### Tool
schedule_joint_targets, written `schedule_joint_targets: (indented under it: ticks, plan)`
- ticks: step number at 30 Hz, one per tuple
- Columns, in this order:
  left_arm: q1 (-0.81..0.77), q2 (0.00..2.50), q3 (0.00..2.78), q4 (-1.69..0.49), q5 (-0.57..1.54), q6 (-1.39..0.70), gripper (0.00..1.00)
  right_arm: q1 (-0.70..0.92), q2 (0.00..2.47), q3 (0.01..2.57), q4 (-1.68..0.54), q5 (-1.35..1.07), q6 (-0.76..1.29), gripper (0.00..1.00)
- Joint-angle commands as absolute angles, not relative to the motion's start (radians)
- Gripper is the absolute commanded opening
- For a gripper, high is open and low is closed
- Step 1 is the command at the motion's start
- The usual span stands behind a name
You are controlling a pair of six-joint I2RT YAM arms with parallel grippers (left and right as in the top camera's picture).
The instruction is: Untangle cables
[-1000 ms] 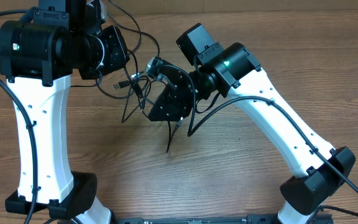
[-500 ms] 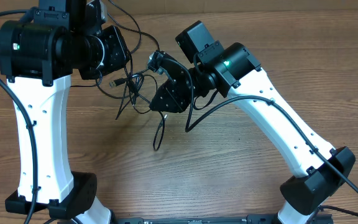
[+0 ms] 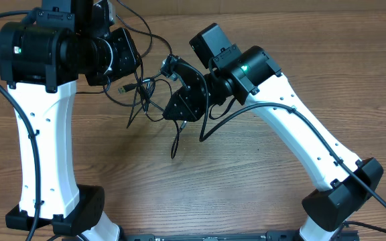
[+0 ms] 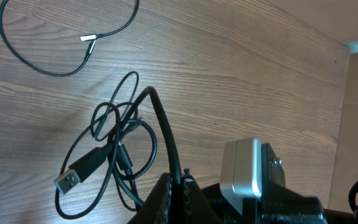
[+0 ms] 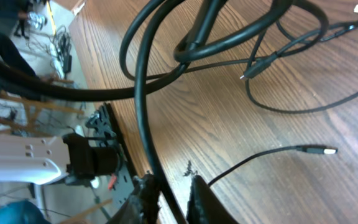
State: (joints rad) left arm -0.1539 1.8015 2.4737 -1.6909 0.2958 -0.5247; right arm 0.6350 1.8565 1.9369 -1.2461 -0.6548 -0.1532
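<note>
1. The cables (image 3: 146, 94) are bunched in looped tangles between the two arms, over the tabletop (image 3: 260, 181).
2. The left jaws are clamped on one strand, and the right jaws are closing on another.
3. One separate cord (image 4: 48, 59) lies free, but the main knot looks unresolved, so most of the work remains.

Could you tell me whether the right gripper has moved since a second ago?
Yes. The right arm's black two-finger gripper has shifted slightly toward the far wooden table edge, judged against the unmoving left arm.

Wood-grain table (image 3: 327, 60), thin black cables (image 4: 89, 38) lying loose
</note>
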Motion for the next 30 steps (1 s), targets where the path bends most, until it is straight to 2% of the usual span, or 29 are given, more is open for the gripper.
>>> schedule_joint_targets:
  ticks: [1,2,10,24,30]
  plan:
    - [-0.158,1.810,2.469,-1.689,0.315,-0.524,0.07,0.634,1.854,1.937,-1.243,-0.663,-0.153,0.08]
    - [-0.158,1.810,2.469,-1.689,0.315,-0.524,0.07,0.634,1.854,1.937,-1.243,-0.663,-0.152,0.04]
    - [-0.158,1.811,2.469,-1.689,0.303,-0.523,0.07,0.634,1.854,1.937,-1.239,-0.643,-0.103,0.04]
    - [-0.156,1.811,2.351,-1.689,0.004,-0.530,0.08,0.586,1.854,1.937,-1.322,-0.175,0.378,0.04]
    - [-0.129,1.811,2.220,-1.689,-0.083,-0.551,0.08,0.492,1.854,1.937,-1.409,-0.109,0.481,0.04]
